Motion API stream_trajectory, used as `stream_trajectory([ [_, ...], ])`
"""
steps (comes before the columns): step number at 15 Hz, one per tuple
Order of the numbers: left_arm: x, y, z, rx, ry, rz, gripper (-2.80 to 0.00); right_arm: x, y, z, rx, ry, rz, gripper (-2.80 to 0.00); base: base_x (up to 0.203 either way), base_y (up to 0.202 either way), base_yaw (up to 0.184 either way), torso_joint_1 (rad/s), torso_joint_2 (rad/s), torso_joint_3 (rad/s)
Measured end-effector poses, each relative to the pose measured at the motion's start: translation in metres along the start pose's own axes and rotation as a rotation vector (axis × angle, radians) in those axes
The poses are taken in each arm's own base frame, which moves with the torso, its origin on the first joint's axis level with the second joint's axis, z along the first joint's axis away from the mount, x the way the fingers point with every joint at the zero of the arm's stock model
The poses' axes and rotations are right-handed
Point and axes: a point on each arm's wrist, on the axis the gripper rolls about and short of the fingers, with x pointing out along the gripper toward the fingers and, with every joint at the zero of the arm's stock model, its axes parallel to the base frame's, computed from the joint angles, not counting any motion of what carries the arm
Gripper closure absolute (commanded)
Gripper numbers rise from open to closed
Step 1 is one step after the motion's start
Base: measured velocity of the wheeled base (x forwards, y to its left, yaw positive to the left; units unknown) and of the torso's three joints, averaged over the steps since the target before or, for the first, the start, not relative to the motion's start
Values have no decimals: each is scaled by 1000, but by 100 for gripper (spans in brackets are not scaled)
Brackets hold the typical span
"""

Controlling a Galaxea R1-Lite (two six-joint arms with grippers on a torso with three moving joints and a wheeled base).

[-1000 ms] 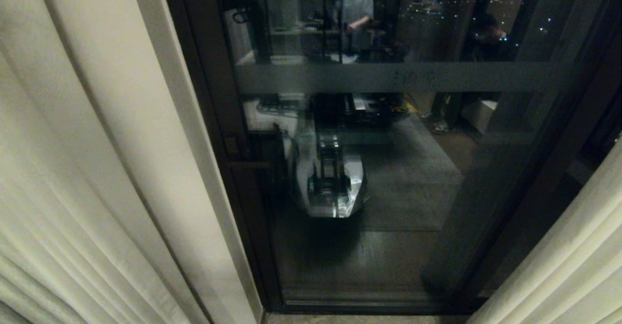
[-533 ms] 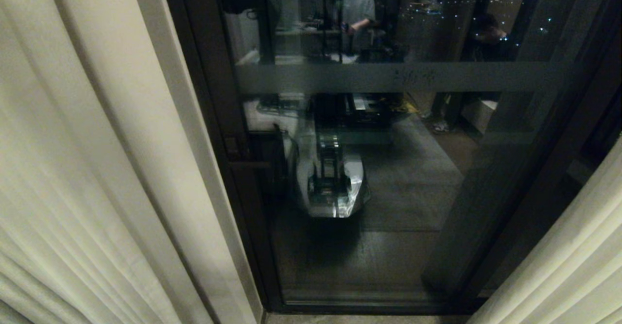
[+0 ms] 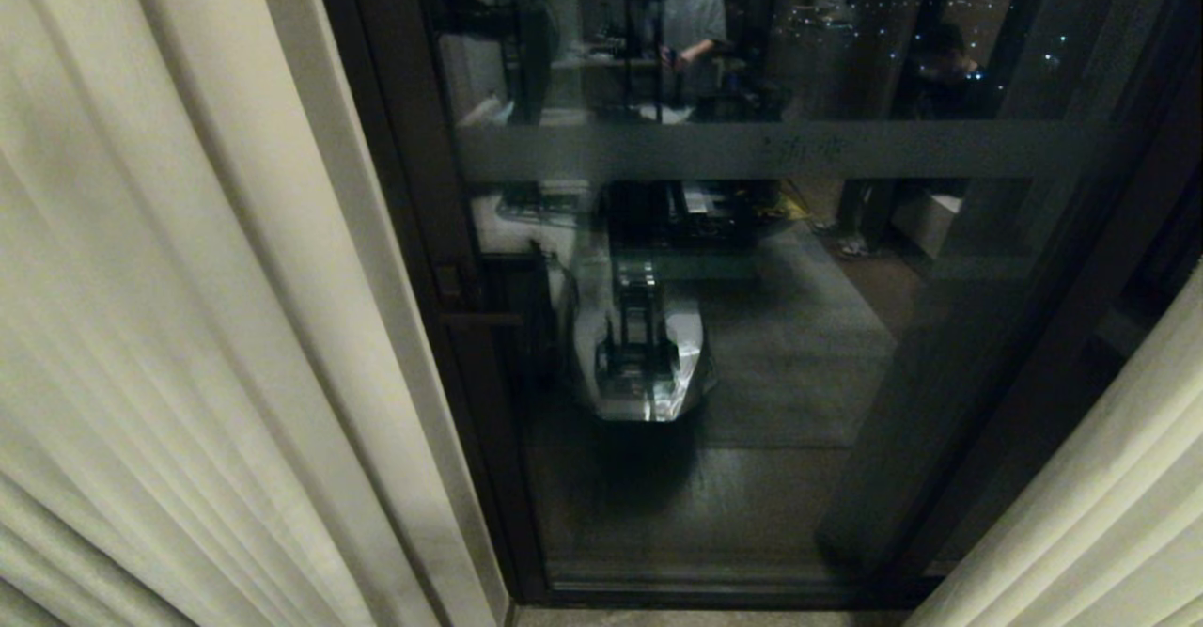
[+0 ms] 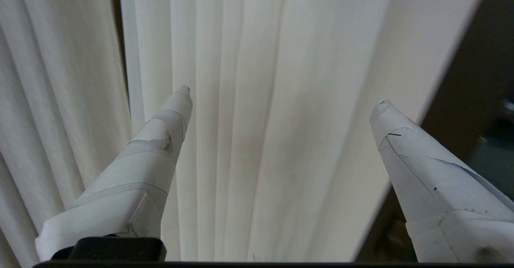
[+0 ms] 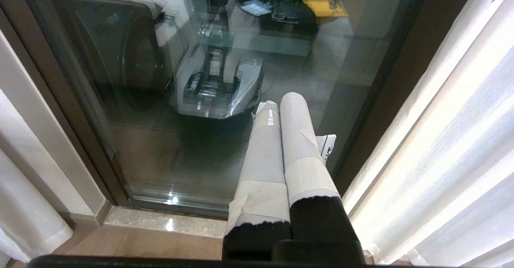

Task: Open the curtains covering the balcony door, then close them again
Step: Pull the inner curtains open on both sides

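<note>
- The curtains stand drawn apart: the left panel [image 3: 188, 326] hangs along the left side of the balcony door [image 3: 752, 345], the right panel [image 3: 1109, 514] shows only at the lower right corner of the head view, and the glass between them is bare.
- The left gripper [image 4: 281, 95] faces the left panel's pleats with its jaws spread wide and nothing between them; its fingertips [image 4: 182, 93] are near the cloth, but whether they touch it cannot be told.
- The right gripper [image 5: 281, 103] hangs low before the door's lower glass with its fingers pressed together on nothing.
- Judged from this, the opening looks done and closing comes next.
- One risk: the jaws straddle several pleats, so closing there may pinch only a loose fold, which slips out when pulled.
- Another risk: the panel's hemmed edge [image 4: 425, 99] lies near one finger, next to the dark door frame [image 4: 482, 59]; a grasp too far that way may strike the frame or miss the cloth.
- A pull angled downward rather than sideways along the rail may strain the hanging instead of sliding it.
- Each panel's long axis runs vertically, top to floor, with pleats parallel to it; the free edges face each other across the glass.
</note>
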Motion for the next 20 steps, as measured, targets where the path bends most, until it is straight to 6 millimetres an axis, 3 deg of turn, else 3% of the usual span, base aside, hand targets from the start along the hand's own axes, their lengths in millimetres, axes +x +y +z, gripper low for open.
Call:
stream_trajectory([
  [1, -6, -1, -1, -2, 6, -6, 0, 0, 0, 0, 0, 0, 0, 0, 0, 0, 0, 0, 0, 0],
  [6, -22, -3, -1, -6, -9, -30, 0, 0, 0, 0, 0, 0, 0, 0, 0, 0, 0, 0, 0, 0],
  [9, -28, -4, -11, -10, 19, -51, 0, 0, 0, 0, 0, 0, 0, 0, 0, 0, 0, 0, 0, 0],
  [16, -67, -18, -66, 40, 179, -278, 0, 0, 0, 0, 0, 0, 0, 0, 0, 0, 0, 0, 0, 0],
  [20, -104, -7, -112, 124, 298, -397, 0, 0, 0, 0, 0, 0, 0, 0, 0, 0, 0, 0, 0, 0],
])
